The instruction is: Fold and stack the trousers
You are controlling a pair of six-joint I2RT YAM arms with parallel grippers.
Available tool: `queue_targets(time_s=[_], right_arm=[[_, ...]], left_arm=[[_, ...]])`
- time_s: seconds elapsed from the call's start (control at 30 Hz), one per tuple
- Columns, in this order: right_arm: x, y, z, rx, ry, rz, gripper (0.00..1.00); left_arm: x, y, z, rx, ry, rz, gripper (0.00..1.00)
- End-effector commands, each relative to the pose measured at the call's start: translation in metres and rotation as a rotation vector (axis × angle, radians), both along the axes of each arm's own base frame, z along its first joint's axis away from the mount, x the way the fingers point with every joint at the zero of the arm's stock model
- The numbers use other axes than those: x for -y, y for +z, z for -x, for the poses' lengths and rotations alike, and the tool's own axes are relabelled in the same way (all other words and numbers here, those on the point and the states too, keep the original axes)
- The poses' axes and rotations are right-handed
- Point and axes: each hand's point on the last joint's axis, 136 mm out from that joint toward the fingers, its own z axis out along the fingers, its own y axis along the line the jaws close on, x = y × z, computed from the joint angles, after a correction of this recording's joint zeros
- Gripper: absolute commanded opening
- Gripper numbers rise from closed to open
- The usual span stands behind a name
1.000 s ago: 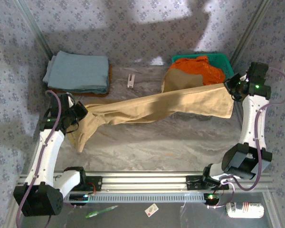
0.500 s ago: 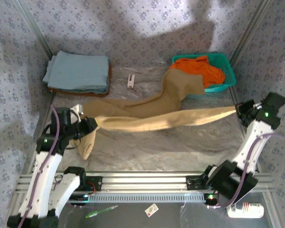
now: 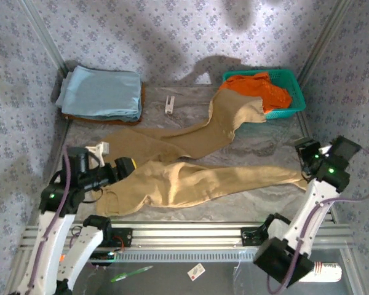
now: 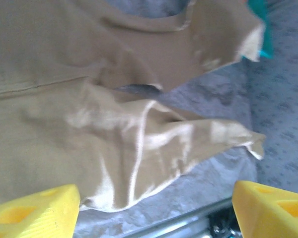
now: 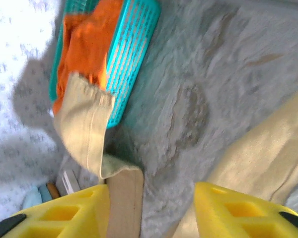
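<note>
The tan trousers (image 3: pixel 190 181) lie loose on the table. One leg runs right to a cuff beside my right gripper (image 3: pixel 305 158). The other leg (image 3: pixel 230 120) bends back and hangs over the basket rim. My left gripper (image 3: pixel 122 167) sits at the waist end, open, its yellow fingertips (image 4: pixel 35 210) wide apart above the rumpled cloth (image 4: pixel 114 148), nothing gripped. In the right wrist view my right gripper (image 5: pixel 149 210) is open too. Its fingers (image 5: pixel 243 208) straddle bare table, with trouser cloth (image 5: pixel 124 198) on one side and the released leg (image 5: pixel 260 148) on the other.
A light blue folded cloth (image 3: pixel 101 92) lies at the back left. A teal basket (image 3: pixel 293 103) with an orange garment (image 3: pixel 261 86) stands at the back right. A small white object (image 3: pixel 170 103) lies between them. An aluminium rail (image 3: pixel 184 232) bounds the near edge.
Both grippers have opened and let go of the trousers, which dropped from stretched in the air to lying on the table. Both arms moved toward the near edge.
</note>
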Motion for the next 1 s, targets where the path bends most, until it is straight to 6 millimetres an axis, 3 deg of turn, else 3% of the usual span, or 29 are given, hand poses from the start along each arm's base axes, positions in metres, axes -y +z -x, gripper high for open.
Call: queue_targets(time_s=[0.0,0.13,0.23,0.27,0.33,0.43,0.53,0.67,0.83,0.97], right_arm=[[-0.040,-0.039,-0.013,-0.097,0.119,0.035,0.40],[-0.068,-0.094,-0.027,-0.236,0.222,0.036,0.28],[-0.078,-0.131,-0.027,-0.330,0.276,0.034,0.28],[-0.074,-0.140,-0.023,-0.367,0.274,0.047,0.33],[-0.057,-0.148,-0.016,-0.399,0.217,0.063,0.45],[-0.004,-0.144,-0.004,-0.435,0.029,0.120,0.56],[0.047,-0.137,0.013,-0.480,-0.181,0.146,0.60],[0.084,-0.148,0.033,-0.550,-0.342,0.106,0.64],[0.100,-0.170,0.041,-0.602,-0.411,0.015,0.64],[0.104,-0.181,0.035,-0.588,-0.426,-0.023,0.62]], left_arm=[[-0.002,-0.038,-0.034,-0.068,0.154,0.061,0.75],[0.010,-0.081,-0.047,-0.136,0.217,0.056,0.71],[0.008,-0.119,-0.043,-0.197,0.291,-0.003,0.76],[0.002,-0.134,-0.041,-0.228,0.331,-0.014,0.77],[-0.008,-0.155,-0.036,-0.281,0.380,-0.035,0.78],[-0.022,-0.179,-0.033,-0.337,0.425,-0.066,0.78],[-0.030,-0.195,-0.033,-0.394,0.441,-0.073,0.79],[-0.030,-0.201,-0.035,-0.437,0.402,-0.089,0.79],[-0.030,-0.183,-0.046,-0.401,0.362,-0.114,0.81],[-0.027,-0.165,-0.055,-0.371,0.332,-0.119,0.82]])
